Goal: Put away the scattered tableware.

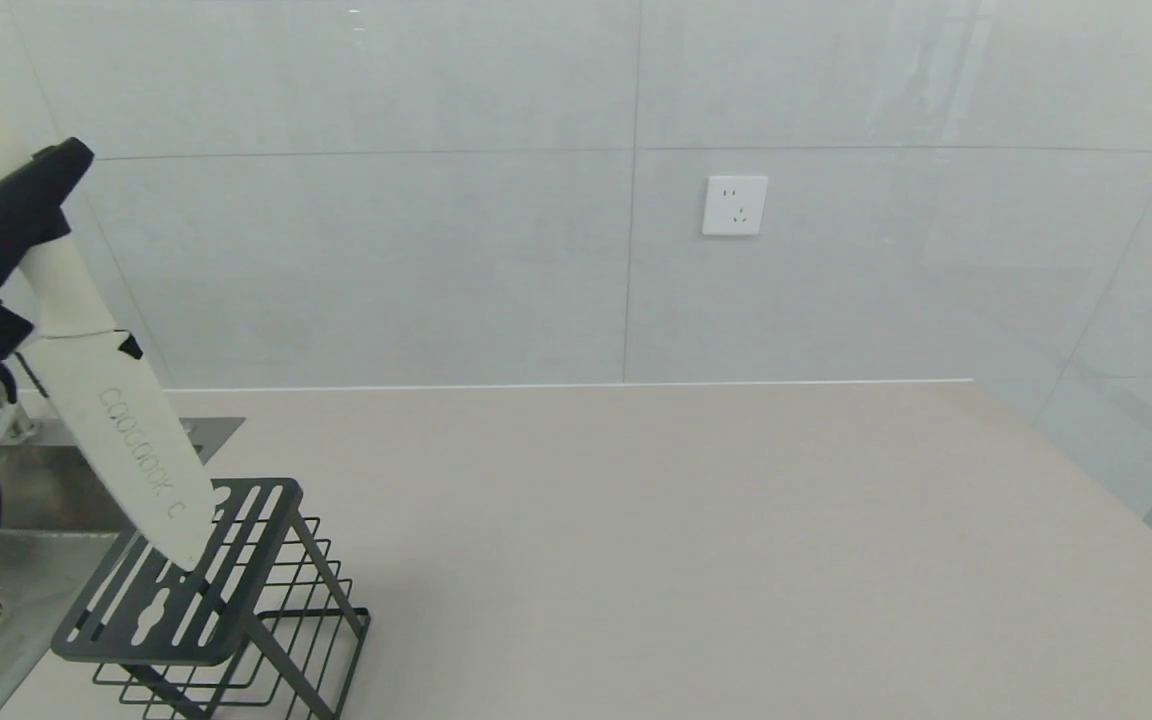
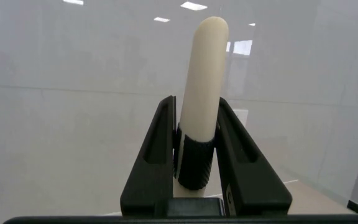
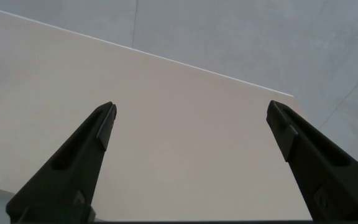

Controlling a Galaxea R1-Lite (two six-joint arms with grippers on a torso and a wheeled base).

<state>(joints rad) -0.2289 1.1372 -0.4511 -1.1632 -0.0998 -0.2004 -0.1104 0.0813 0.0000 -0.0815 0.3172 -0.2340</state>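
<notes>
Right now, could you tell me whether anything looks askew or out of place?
Only the white knife: held by the left gripper, it leans steeply, its tip at the slotted top of the black rack rather than upright in a slot.

Head cam: high, fwd/down over counter to wall. L wrist cam: close on knife handle. R wrist cam: shares counter.

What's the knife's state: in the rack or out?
Out. The knife is tilted in the left gripper, nearly its whole blade above the rack, tip at the slotted top.
</notes>
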